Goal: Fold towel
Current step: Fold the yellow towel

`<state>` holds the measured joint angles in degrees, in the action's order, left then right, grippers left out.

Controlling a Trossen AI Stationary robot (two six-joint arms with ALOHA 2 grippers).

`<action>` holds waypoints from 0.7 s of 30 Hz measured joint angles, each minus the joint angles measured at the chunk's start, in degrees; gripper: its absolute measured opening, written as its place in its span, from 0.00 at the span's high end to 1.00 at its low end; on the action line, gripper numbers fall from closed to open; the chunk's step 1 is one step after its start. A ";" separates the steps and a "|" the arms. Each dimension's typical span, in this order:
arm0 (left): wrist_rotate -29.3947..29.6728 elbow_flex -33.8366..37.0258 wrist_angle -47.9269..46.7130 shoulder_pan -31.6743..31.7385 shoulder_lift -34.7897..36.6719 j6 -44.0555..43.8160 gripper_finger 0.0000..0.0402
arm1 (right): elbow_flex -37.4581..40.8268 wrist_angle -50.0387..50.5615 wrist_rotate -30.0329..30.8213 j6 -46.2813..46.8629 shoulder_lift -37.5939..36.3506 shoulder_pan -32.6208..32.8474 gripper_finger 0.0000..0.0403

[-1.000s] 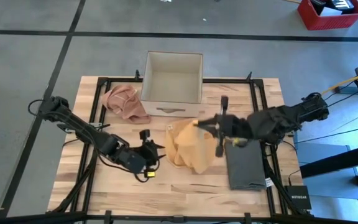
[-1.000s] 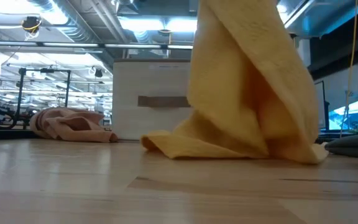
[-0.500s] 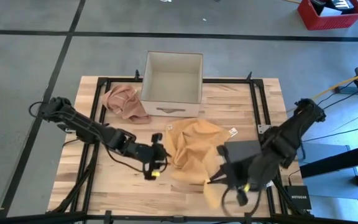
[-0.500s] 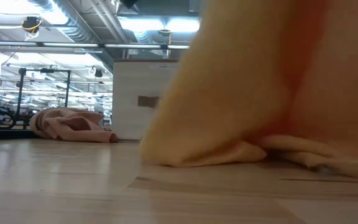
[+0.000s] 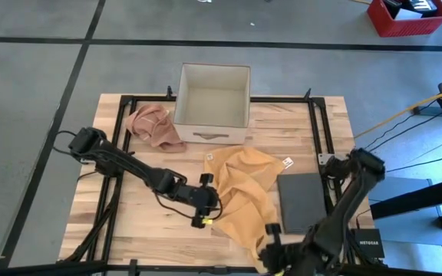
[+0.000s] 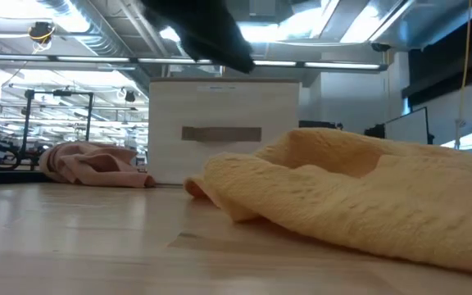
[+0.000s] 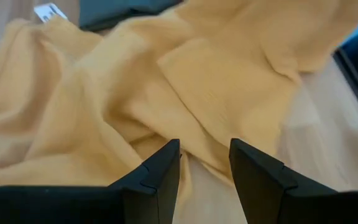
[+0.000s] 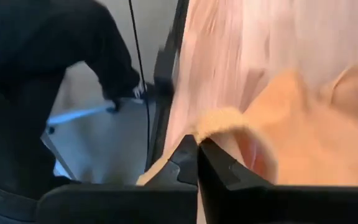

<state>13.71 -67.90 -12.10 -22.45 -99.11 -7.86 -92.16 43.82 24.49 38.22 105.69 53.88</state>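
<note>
From above, the yellow towel [image 5: 244, 188] is lying rumpled mid-worktop, its near corner drawn to the near edge by the right gripper [image 5: 271, 244], pinched tight on it to spread it. The left wrist view shows the left gripper [image 7: 205, 163] gaping above the cloth.

You see a yellow towel [image 5: 244, 184] of soft, nubbly terry cloth, matt and creased. Your tabletop [image 5: 144, 222] is pale wood, smooth with a slight sheen. The pink cloth [image 5: 153, 125] at upper left looks matt; the box [image 5: 213, 96] looks matt white.
</note>
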 joint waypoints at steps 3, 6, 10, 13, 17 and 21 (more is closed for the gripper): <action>-0.05 0.00 4.35 1.24 -1.69 0.59 0.67 | 0.01 2.01 1.76 6.02 3.31 2.28 1.00; -3.63 -0.02 9.89 2.71 -4.43 0.42 0.67 | 0.02 4.65 5.56 12.02 5.03 4.21 1.00; -6.98 -1.17 14.82 4.73 -9.53 2.33 0.67 | 0.02 7.09 9.43 17.16 6.22 5.25 1.00; -7.14 -4.38 14.73 6.53 -13.52 3.46 0.67 | 0.02 7.25 10.20 19.68 6.76 4.99 1.00; -7.72 -8.75 14.56 8.66 -17.83 5.68 0.67 | 0.02 6.85 11.01 21.22 7.44 4.21 1.00; -12.91 -11.03 14.58 10.63 -19.84 6.48 0.67 | 0.02 6.65 11.83 22.79 7.50 4.17 1.00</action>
<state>0.80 -78.93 2.48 -11.82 -118.96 -1.38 -92.14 50.46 36.31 61.01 113.19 58.04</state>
